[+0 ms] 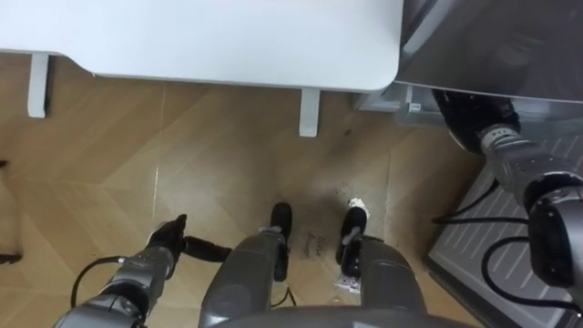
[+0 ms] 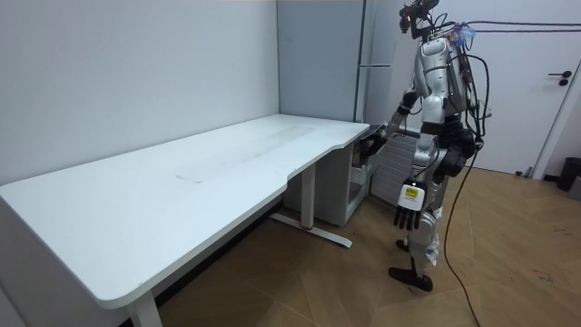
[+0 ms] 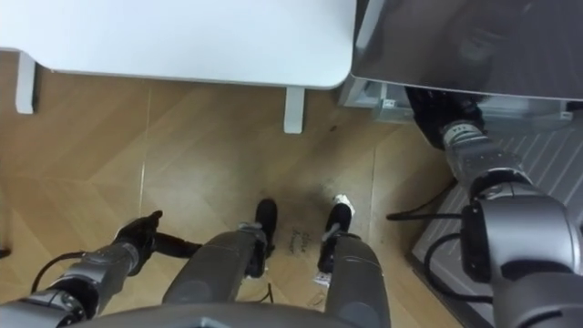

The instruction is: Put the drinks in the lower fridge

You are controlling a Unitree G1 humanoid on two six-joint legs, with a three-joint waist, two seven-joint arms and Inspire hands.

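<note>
I stand at the end of a white desk (image 1: 228, 36), beside a tall grey fridge (image 1: 496, 36) that stands by the desk's corner (image 2: 340, 186). My right arm reaches forward to the fridge, and my dark right hand (image 1: 466, 114) is tucked under the edge of its grey panel, fingers hidden. In the room view that right hand (image 2: 369, 145) is at the fridge's open lower compartment. My left hand (image 1: 169, 239) hangs low at my side over the wooden floor, fingers relaxed and holding nothing; it hangs straight down in the room view (image 2: 408, 202).
The desk's white leg (image 1: 310, 111) stands on the floor just ahead of my feet. A ribbed grey panel (image 1: 496, 232) lies low at my right, next to the fridge. A door (image 2: 563, 91) is behind me in the room view.
</note>
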